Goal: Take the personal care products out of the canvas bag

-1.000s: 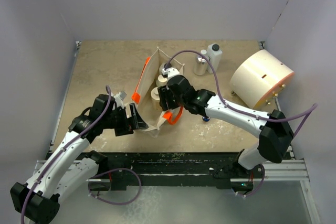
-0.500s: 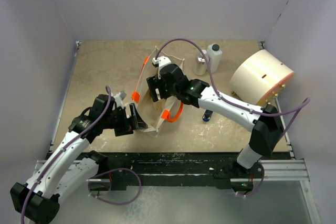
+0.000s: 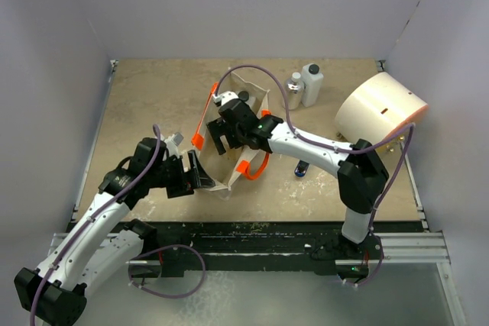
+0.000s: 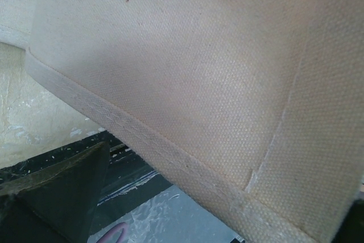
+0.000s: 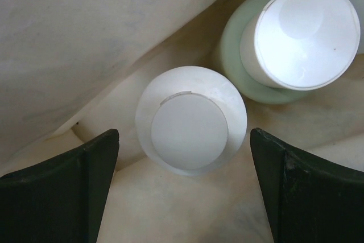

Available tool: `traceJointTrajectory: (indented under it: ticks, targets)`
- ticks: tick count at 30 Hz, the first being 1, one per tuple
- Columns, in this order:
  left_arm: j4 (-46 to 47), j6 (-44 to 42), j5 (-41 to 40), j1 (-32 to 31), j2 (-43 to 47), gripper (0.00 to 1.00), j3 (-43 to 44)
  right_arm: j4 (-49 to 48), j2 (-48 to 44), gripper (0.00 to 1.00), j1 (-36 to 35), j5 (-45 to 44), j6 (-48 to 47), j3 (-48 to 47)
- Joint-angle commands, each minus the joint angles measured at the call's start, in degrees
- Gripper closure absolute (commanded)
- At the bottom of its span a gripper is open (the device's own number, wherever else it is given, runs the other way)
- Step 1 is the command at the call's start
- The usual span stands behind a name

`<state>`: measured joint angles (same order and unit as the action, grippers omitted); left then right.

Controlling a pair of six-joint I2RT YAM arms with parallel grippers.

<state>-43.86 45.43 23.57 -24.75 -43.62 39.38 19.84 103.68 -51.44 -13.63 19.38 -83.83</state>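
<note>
Apparently, canvas bag [image 5: 85, 27] holds two cream-capped bottles [image 5: 190, 120].

The right gripper [image 3: 221, 139] has slid from the frame's centre up and to the left. It now sits in the mouth of the bag [image 3: 257, 98], hiding the two cream-capped bottles [image 5: 190, 120] from the top view. Its fingers have spread wider. The right elbow [image 3: 357, 172] has swung in from the right edge, baring more of the blue stick [image 3: 301, 168]. The cable loop [image 3: 260, 68] has shifted left.
</note>
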Motion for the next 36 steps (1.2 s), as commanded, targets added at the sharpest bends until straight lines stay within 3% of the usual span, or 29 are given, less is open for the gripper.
traceJointTrajectory:
  ticks: [1,10,12,14,17,22,31,36]
  targets:
    - [-0.6,-1.1,0.7,0.2,0.6,0.05,0.0,1.7,2.0,0.03,0.2,-3.2,-0.4,-2.9]
    - [-0.7,-1.3,1.1,0.3,0.7,0.05,0.1,0.9,6.6,0.12,1.0,-2.1,0.7,-4.6]
    - [-0.8,-1.4,1.3,0.3,0.7,0.05,0.0,0.4,7.1,0.18,1.0,-1.1,0.6,-4.7]
    - [-1.0,-1.5,1.3,0.2,0.8,0.05,0.2,0.3,7.6,0.34,1.0,0.7,0.4,-5.1]
    - [-2.7,-2.1,0.5,0.3,0.9,0.05,1.0,-1.7,7.8,0.70,0.9,1.5,-1.2,-5.6]
    - [-7.0,-2.9,-4.0,0.3,2.7,0.05,2.7,-7.6,7.5,0.99,-0.8,6.3,-2.0,-5.6]
    - [-9.8,-3.0,-7.1,0.3,4.1,0.05,3.6,-12.8,10.4,1.00,-4.5,9.8,-0.8,-10.0]
    - [-9.6,-3.2,-7.3,0.2,3.6,0.05,3.6,-12.8,6.3,1.00,-4.5,9.0,-0.2,-7.4]
